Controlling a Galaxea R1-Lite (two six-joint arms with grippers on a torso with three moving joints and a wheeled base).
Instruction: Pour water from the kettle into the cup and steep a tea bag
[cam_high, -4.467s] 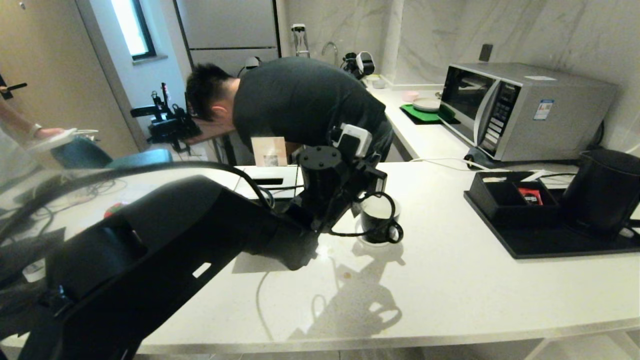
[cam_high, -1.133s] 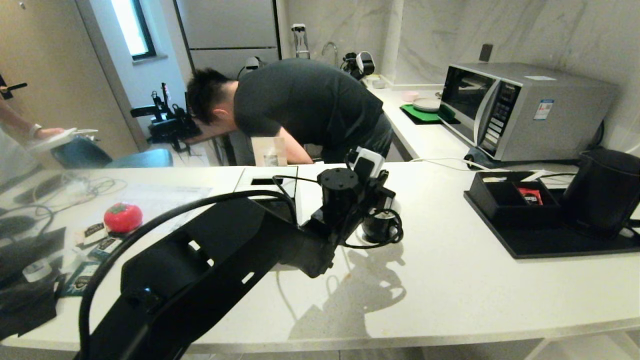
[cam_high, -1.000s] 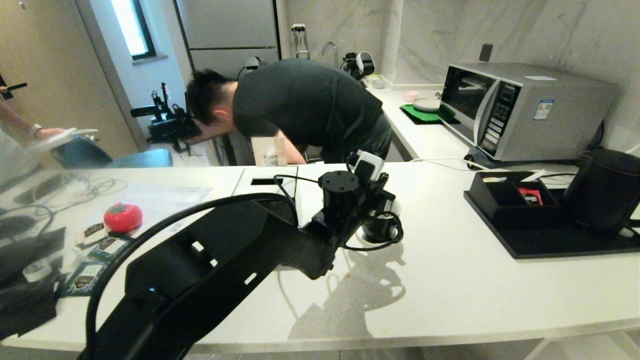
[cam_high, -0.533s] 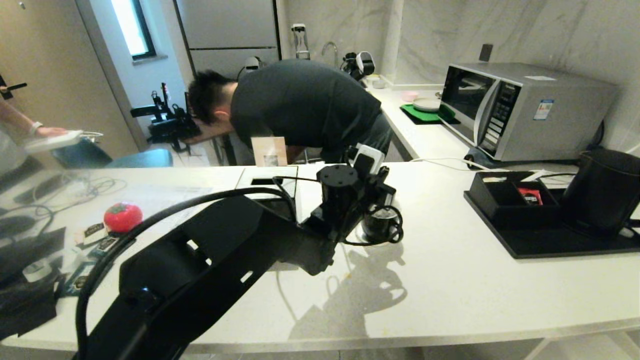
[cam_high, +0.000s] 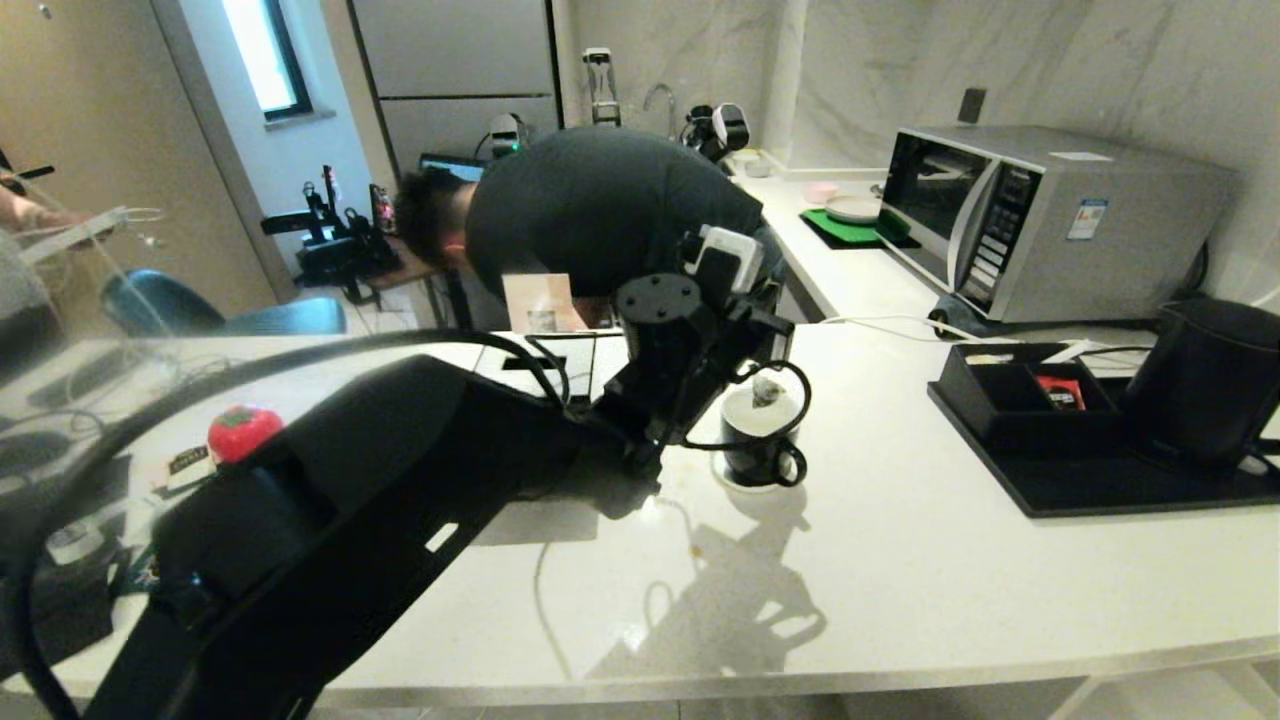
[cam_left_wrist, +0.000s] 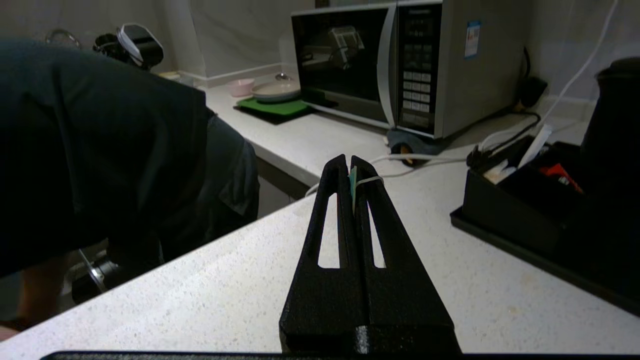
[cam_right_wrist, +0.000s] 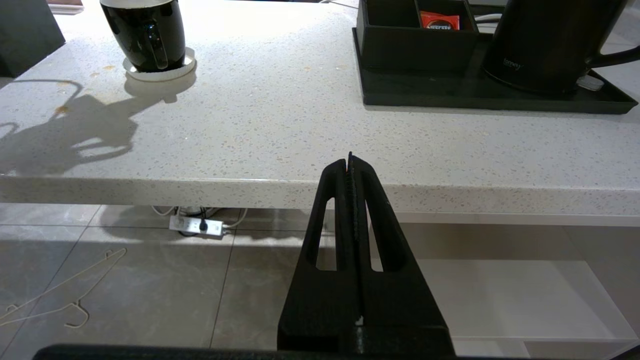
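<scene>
- My left gripper (cam_left_wrist: 350, 165) was pinched fully shut on the tag and string of the tea bag (cam_high: 768, 392), which hung over the mouth of the cup (cam_high: 757, 440).
- The cup stood on its white saucer (cam_high: 722, 476) on the counter (cam_high: 900, 570), handle toward me, with the bag dangling at about rim height rather than sunk inside.
- I could not tell from here how much water was in the cup; its inside showed only pale.
- The kettle (cam_high: 1205, 385) sat back on the black tray (cam_high: 1100, 495), well apart to the right, so I judged the pour finished and the steeping in hand.
- To do this well, I reckoned I should lower straight down over the cup's centre, slowly, so the bag would not swing against the rim or drag the cup off its saucer.
- I should keep the string pinched firmly, since the tag was thin and could slip.
- My right gripper (cam_right_wrist: 351, 162) was closed on nothing, parked just past the counter's edge.
</scene>
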